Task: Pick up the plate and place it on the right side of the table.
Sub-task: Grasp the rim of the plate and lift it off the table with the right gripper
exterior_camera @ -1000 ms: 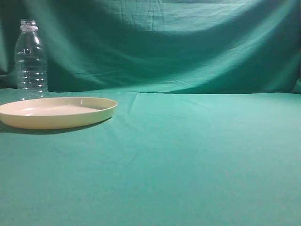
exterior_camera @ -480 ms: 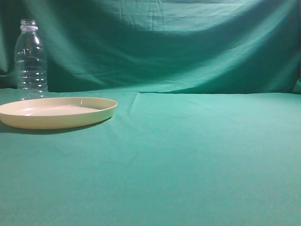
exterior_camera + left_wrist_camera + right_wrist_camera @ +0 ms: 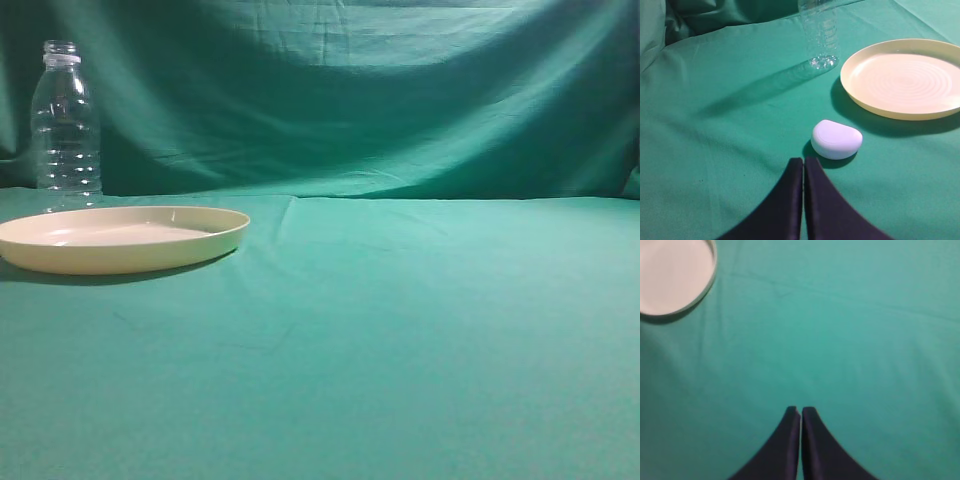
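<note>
The cream-yellow plate (image 3: pixel 115 238) lies flat on the green table (image 3: pixel 420 330) at the far left of the exterior view. It also shows in the left wrist view (image 3: pixel 907 77) at the upper right and in the right wrist view (image 3: pixel 672 275) at the top left corner. My left gripper (image 3: pixel 803 161) is shut and empty, above the cloth, well short of the plate. My right gripper (image 3: pixel 800 410) is shut and empty over bare cloth, far from the plate. Neither gripper shows in the exterior view.
A clear plastic bottle (image 3: pixel 66 125) stands upright behind the plate; it also shows in the left wrist view (image 3: pixel 820 35). A small white rounded object (image 3: pixel 836 139) lies on the cloth just ahead of my left gripper. Green backdrop (image 3: pixel 350 90) hangs behind the table.
</note>
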